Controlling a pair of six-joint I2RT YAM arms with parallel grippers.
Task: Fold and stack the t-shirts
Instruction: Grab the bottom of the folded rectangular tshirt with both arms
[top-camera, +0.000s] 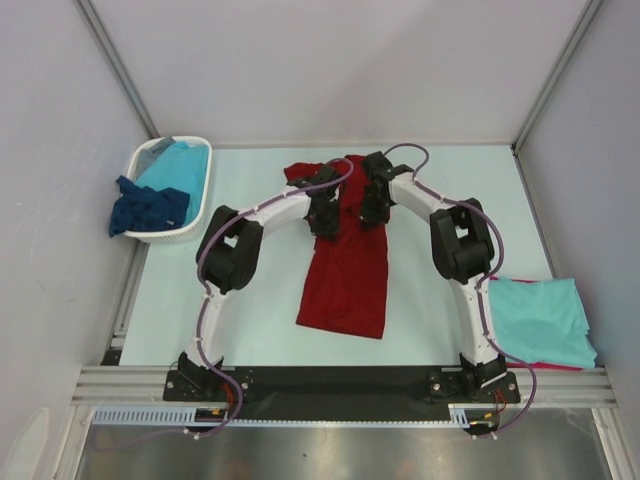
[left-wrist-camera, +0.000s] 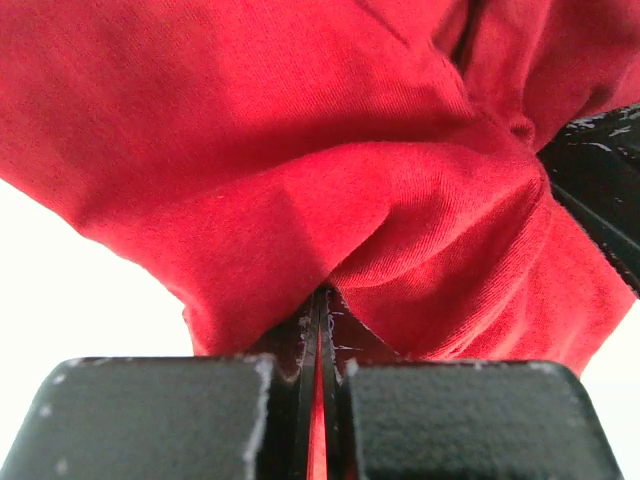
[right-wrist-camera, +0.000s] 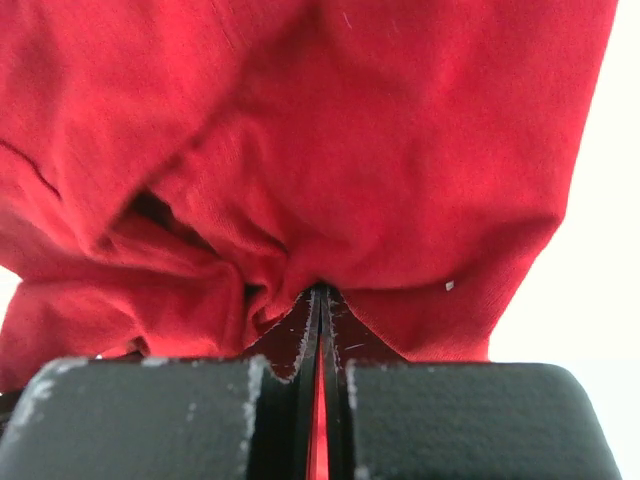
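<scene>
A dark red t-shirt (top-camera: 345, 280) lies lengthwise in the middle of the table, its top end bunched under both grippers. My left gripper (top-camera: 325, 215) is shut on a fold of that red cloth (left-wrist-camera: 400, 200); the cloth shows pinched between its fingers (left-wrist-camera: 320, 300). My right gripper (top-camera: 372, 205) is shut on the same shirt (right-wrist-camera: 380, 150), its fingers (right-wrist-camera: 320, 295) pressed together on a fold. A turquoise t-shirt (top-camera: 540, 320) lies folded at the right on a red one (top-camera: 560, 367). Turquoise (top-camera: 180, 165) and navy (top-camera: 148, 210) t-shirts sit in a basket.
The white plastic basket (top-camera: 205, 195) stands at the far left of the table, the navy cloth hanging over its near rim. Grey walls close in the left, back and right. A metal rail with the arm bases runs along the near edge.
</scene>
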